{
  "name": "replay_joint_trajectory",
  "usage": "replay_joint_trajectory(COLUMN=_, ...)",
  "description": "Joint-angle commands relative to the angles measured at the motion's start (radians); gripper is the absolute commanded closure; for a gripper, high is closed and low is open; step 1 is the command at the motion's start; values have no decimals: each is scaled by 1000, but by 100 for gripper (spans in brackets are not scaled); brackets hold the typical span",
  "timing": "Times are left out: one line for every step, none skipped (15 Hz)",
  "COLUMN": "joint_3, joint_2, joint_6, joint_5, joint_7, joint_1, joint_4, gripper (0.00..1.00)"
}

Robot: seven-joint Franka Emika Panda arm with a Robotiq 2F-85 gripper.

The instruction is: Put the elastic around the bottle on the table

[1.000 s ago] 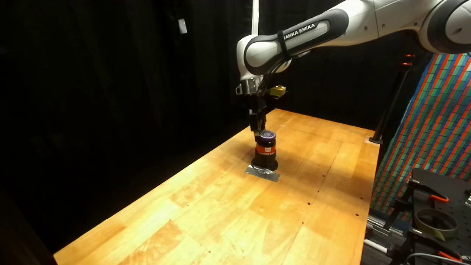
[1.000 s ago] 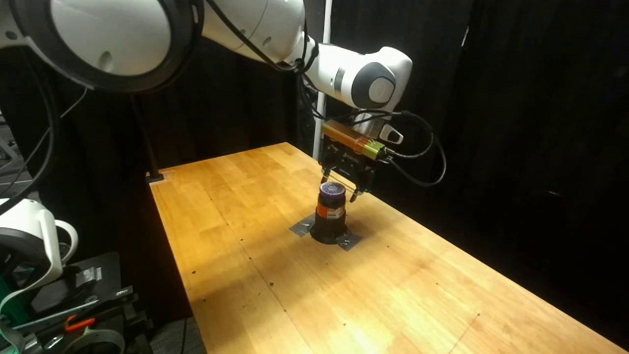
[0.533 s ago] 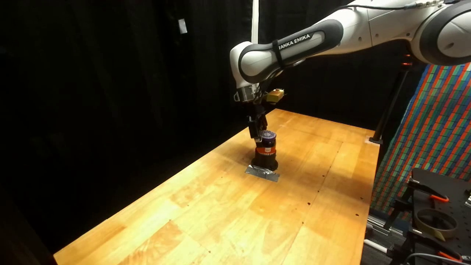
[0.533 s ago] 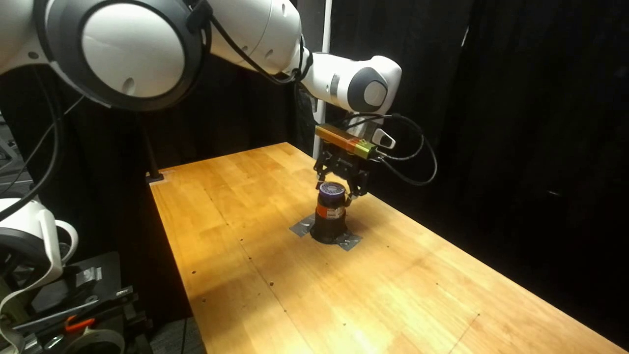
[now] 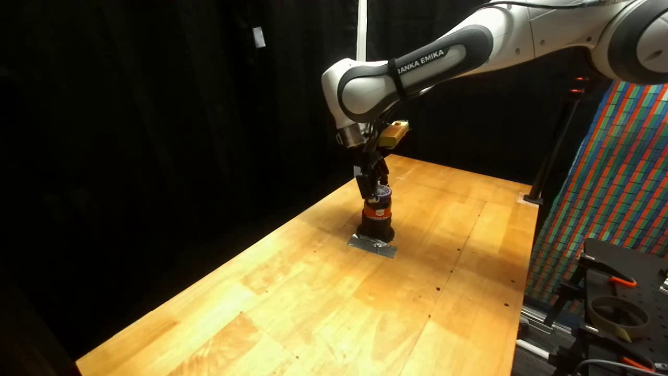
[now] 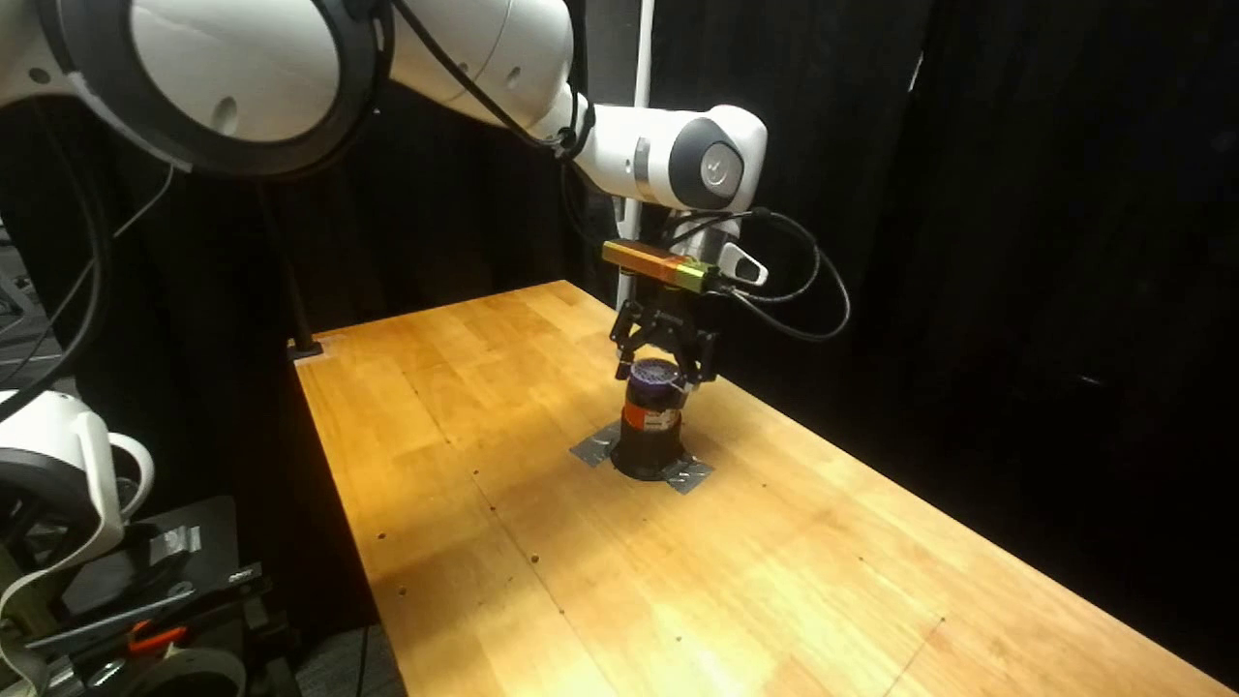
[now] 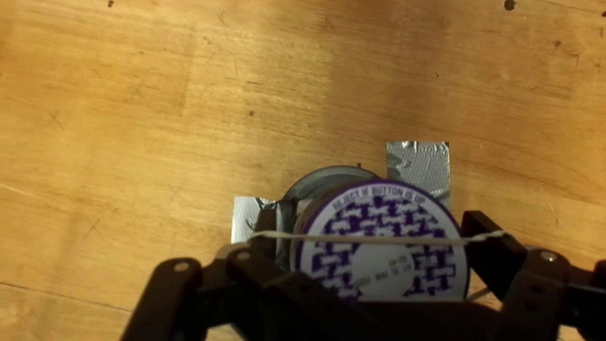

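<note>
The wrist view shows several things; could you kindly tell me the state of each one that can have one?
Bottle: upright.
Purple-and-white lid: on the bottle.
Elastic band: stretched taut; the strand in sight crosses over the lid.
End effector: open, straddling the lid.
Duct-tape strips: stuck to the tabletop, wrinkled.

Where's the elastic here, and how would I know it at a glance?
Find the long wooden table, then the dark, orange-banded bottle upright on it. In the wrist view, look at its purple and white lid. The elastic is the thin, pale strand stretched nearly straight across that lid between the dark jaws, unlike the broad, flat silver tape beside the bottle.
</note>
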Motion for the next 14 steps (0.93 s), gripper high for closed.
replay_joint_trajectory(joint_3=-11, joint_2=-150, joint_6=51, joint_5=-11, joint_7=22, joint_1=1, joint_4=-218, gripper=0)
replay_joint_trajectory(joint_3=-10, joint_2=-183, joint_6=68, joint_5=-8, joint_7=18, joint_1=-3, joint_4=-271, gripper=0)
replay_joint_trajectory(joint_3=5, joint_2=-208, joint_6=83, joint_5=-16, joint_7=20, joint_1=-14, joint_4=-310, gripper=0)
replay_joint_trajectory(joint_3=5, joint_2=-235, joint_6=112, joint_5=-16, joint_7=23, joint_1=-17, joint_4=-354, gripper=0)
replay_joint_trajectory(joint_3=8, joint_2=-261, joint_6=141, joint_5=-14, joint_7=20, joint_1=-21, joint_4=-397, gripper=0)
replay_joint_trajectory(joint_3=11, joint_2=-285, joint_6=178, joint_5=-12, joint_7=16, joint_1=-25, joint_4=-441, gripper=0)
replay_joint_trajectory(joint_3=14, joint_2=-308, joint_6=218, joint_5=-8, joint_7=12, joint_1=-30, joint_4=-485, gripper=0)
replay_joint_trajectory(joint_3=17, joint_2=-331, joint_6=260, joint_5=-6, joint_7=9, joint_1=-35, joint_4=-531, gripper=0)
replay_joint_trajectory(joint_3=19, joint_2=-353, joint_6=320, joint_5=-10, joint_7=1, joint_1=-38, joint_4=-577, gripper=0)
replay_joint_trajectory(joint_3=20, joint_2=-375, joint_6=377, joint_5=-9, joint_7=7, joint_1=-40, joint_4=-623, gripper=0)
replay_joint_trajectory(joint_3=17, joint_2=-394, joint_6=449, joint_5=-11, joint_7=19, joint_1=-39, joint_4=-670, gripper=0)
replay_joint_trajectory(joint_3=19, joint_2=-415, joint_6=514, joint_5=-10, joint_7=14, joint_1=-42, joint_4=-719, gripper=0)
replay_joint_trajectory(joint_3=18, joint_2=-433, joint_6=588, joint_5=-14, joint_7=16, joint_1=-41, joint_4=-768, gripper=0)
replay_joint_trajectory(joint_3=14, joint_2=-453, joint_6=660, joint_5=-21, joint_7=23, joint_1=-38, joint_4=-816, gripper=0)
